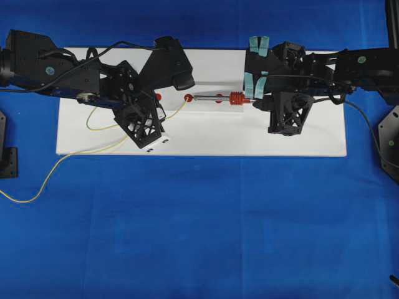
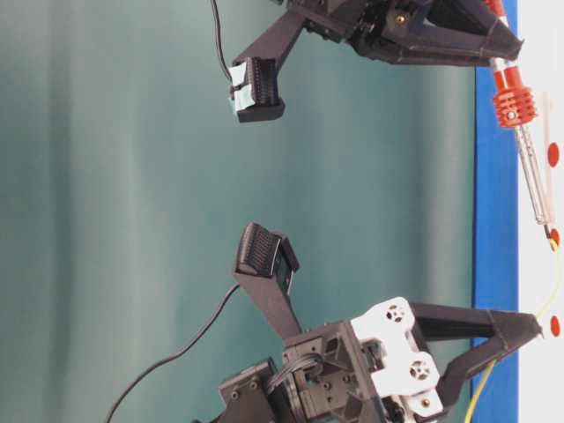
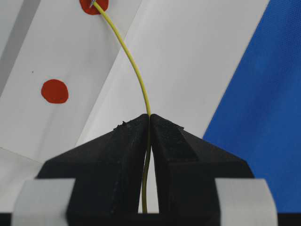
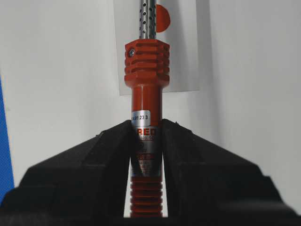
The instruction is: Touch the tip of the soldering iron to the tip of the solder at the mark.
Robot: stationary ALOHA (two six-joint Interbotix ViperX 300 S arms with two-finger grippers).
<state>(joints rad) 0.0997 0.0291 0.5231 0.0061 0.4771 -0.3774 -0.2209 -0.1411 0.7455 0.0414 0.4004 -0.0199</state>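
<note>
Here the left gripper is clenched on the solder, whose end lies on a red mark on the white board. From three o'clock, the right gripper grasps the iron, its tip meeting that mark.
</note>
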